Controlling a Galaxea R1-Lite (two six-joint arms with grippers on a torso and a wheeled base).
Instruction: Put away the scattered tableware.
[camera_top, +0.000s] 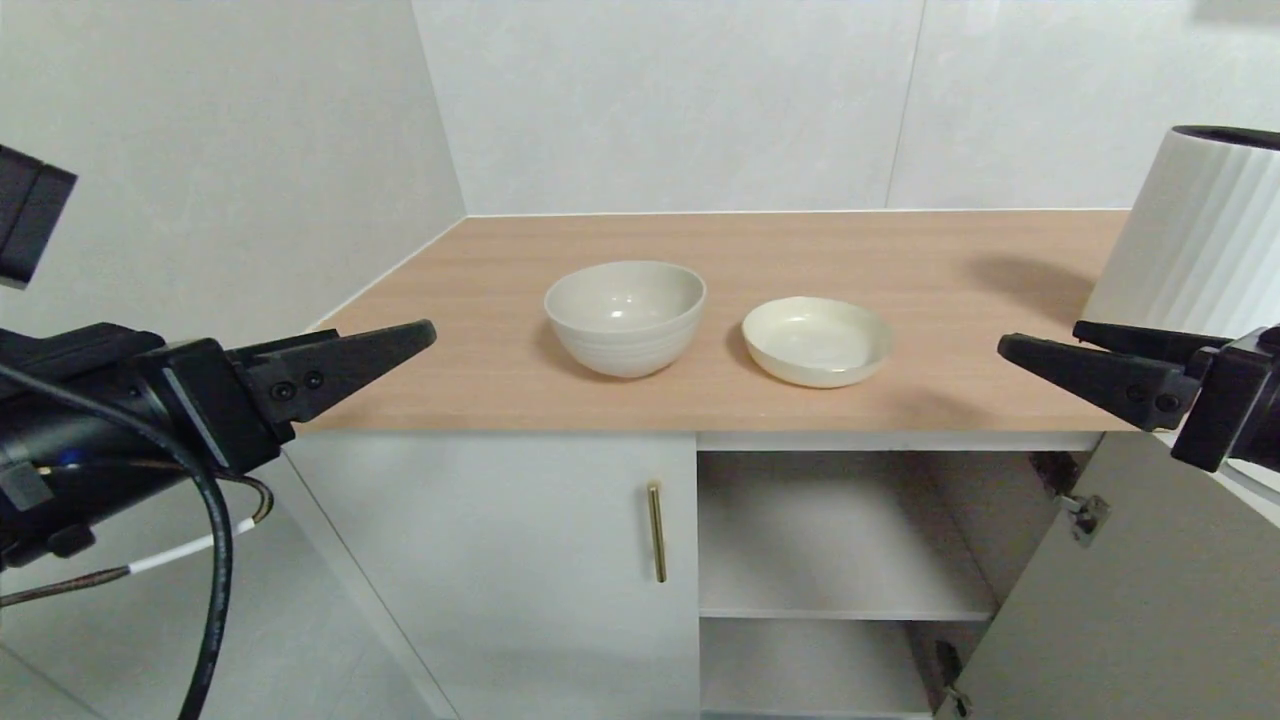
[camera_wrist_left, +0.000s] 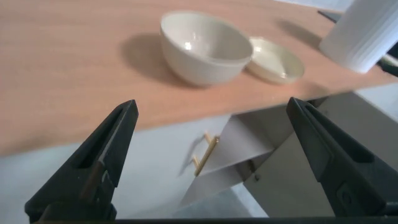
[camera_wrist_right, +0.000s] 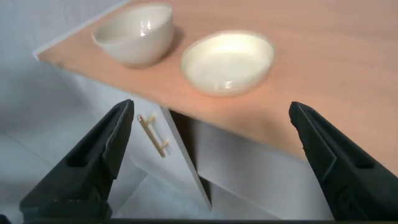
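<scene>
**Q:** Head view, item by item?
**A:** Bowl: upright, mid-surface. Dish: just beside it on the right, apart. Left tool: hovers off the surface's left front corner. Right tool: off the right front, near a ribbed white vase. Below, a cupboard door stands open on shelves.

**Q:** Left wrist view?
**A:** Your left tool is spread wide, holding nothing. The bowl lies ahead of it and the dish beyond.

**Q:** Right wrist view?
**A:** Your right tool is likewise wide and unloaded. The dish is nearer, the bowl farther.

**Q:** Handling?
**A:** I judge both to be glazed ceramic: stiff, slick, breakable, moderately heavy. Pinch each at the rim, one finger inside and one outside. The dish's low rim gives you less purchase, so close firmly and lift level.
</scene>
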